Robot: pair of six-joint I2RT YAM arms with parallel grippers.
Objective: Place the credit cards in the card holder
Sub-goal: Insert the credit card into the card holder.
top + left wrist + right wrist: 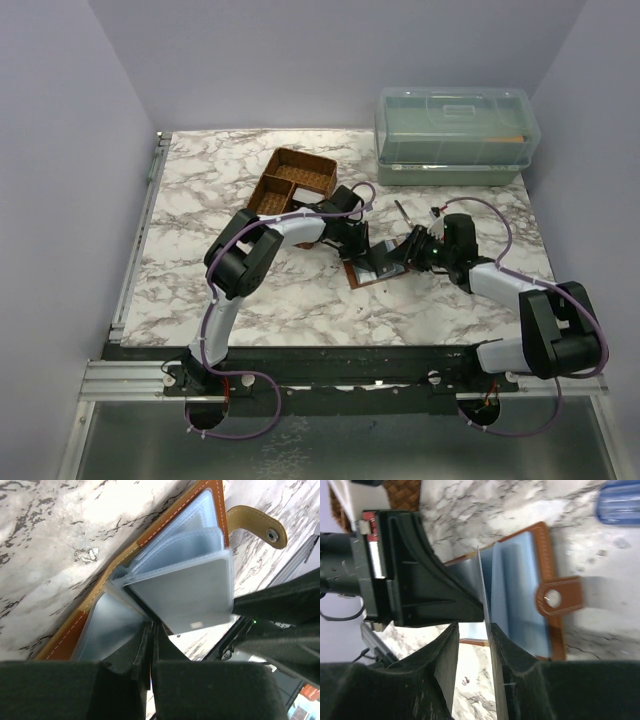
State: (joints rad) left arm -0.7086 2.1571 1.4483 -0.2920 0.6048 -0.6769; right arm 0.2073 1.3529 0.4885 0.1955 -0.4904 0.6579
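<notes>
Left gripper [151, 629]: fingers pressing together, tips sitting at the clear sleeves of the card holder [150, 537]; a pinch on a sleeve is not discernible
Right gripper [472, 630]: fingers standing apart, facing the left fingertips
Credit card [185, 595]: running edge-on between the right fingers, lying along one of them
Card holder position: lying open under both fingertips
Strap [559, 596]: extending beyond the holder, away from the fingers
Table [200, 290]: supporting the holder

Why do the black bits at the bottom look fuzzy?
Left wrist view: the jaws sit too near the lens, so they blur; stitching on the card holder is sharp. Right wrist view: same blur, plus a smeared blue thing top right. Top view: even light.
</notes>
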